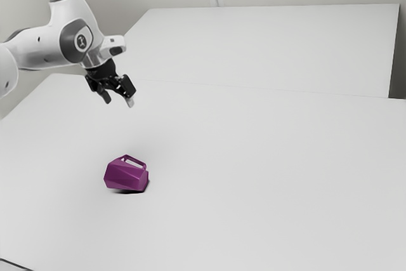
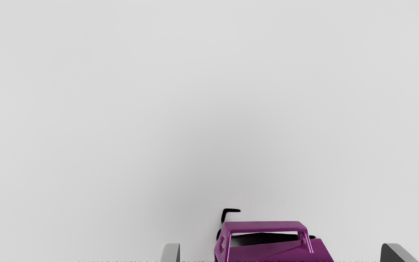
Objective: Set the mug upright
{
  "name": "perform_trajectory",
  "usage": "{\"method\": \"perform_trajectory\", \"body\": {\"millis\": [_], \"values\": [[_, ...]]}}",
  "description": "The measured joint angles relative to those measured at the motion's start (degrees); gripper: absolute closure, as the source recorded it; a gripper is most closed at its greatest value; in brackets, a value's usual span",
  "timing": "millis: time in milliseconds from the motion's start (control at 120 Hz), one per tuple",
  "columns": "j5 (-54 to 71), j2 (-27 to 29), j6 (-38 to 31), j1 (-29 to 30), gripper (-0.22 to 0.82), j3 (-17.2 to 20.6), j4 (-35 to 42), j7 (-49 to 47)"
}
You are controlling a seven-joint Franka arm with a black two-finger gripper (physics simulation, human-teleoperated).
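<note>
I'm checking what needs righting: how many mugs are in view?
1: the purple mug lies on its side on the table, handle uppermost, toward the exterior view's left.

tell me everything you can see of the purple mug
The purple, faceted mug with a smooth, slightly shiny surface lies on its side, not upright, on the plain pale-grey tabletop. Its angular loop handle points up, with an open gap between it and the body. A dark shadow shows along its underside. The black two-finger claw is above it, open and not touching it. Whether it holds anything inside, I cannot tell.
</note>
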State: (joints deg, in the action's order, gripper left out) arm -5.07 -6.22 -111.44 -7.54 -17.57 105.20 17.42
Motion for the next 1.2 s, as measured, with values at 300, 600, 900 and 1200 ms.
{"method": "perform_trajectory", "body": {"millis": [300,600,900,1200], "values": [[-11.03,0.31,0.11,4.36,0.0,-3.35,8.0,5.99],[-27.13,-6.06,6.26,11.36,0.0,-3.7,8.3,20.39],[-38.43,-7.64,8.72,13.71,0.0,-3.7,14.49,31.87],[-42.37,-7.37,9.27,14.65,0.0,-3.7,18.19,38.81]]}}
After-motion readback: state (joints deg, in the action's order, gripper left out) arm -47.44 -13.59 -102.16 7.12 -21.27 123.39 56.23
